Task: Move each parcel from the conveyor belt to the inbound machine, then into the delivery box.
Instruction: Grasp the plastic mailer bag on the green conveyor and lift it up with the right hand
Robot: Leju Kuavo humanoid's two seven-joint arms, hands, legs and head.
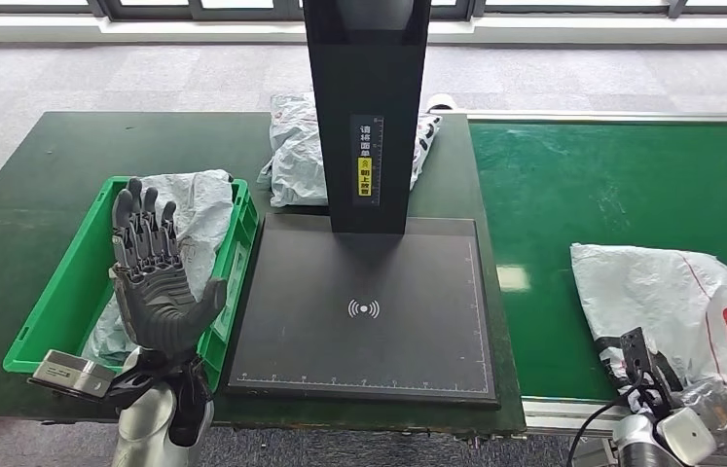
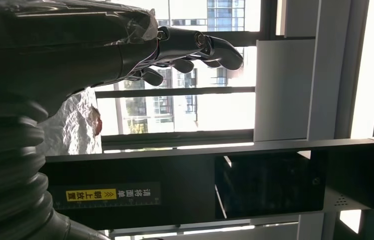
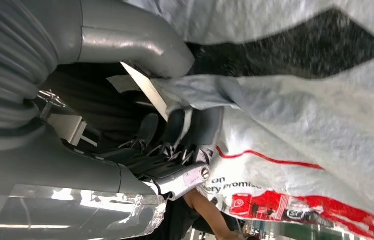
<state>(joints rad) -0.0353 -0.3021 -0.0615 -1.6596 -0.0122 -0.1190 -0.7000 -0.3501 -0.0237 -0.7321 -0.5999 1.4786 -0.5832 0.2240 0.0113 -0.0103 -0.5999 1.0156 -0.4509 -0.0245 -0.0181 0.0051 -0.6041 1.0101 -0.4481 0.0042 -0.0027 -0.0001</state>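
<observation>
A white parcel with red print (image 1: pixel 690 297) lies on the green conveyor belt (image 1: pixel 593 185) at the right. My right hand (image 1: pixel 708 413) is at its near edge. In the right wrist view this hand (image 3: pixel 167 127) grips the parcel (image 3: pixel 300 100), thumb on one side of the plastic and the dark fingers on the other. My left hand (image 1: pixel 152 277) is raised above the green delivery box (image 1: pixel 48 311), fingers apart and holding nothing; the left wrist view shows its fingers (image 2: pixel 195 47) against the windows. A grey-white parcel (image 1: pixel 189 209) lies in the box.
The black inbound machine plate (image 1: pixel 369 311) lies in the middle, with its black post (image 1: pixel 367 107) at the back. Another grey-white parcel (image 1: pixel 293 151) lies behind the post. The dark green table (image 1: pixel 38 185) carries the box and the machine.
</observation>
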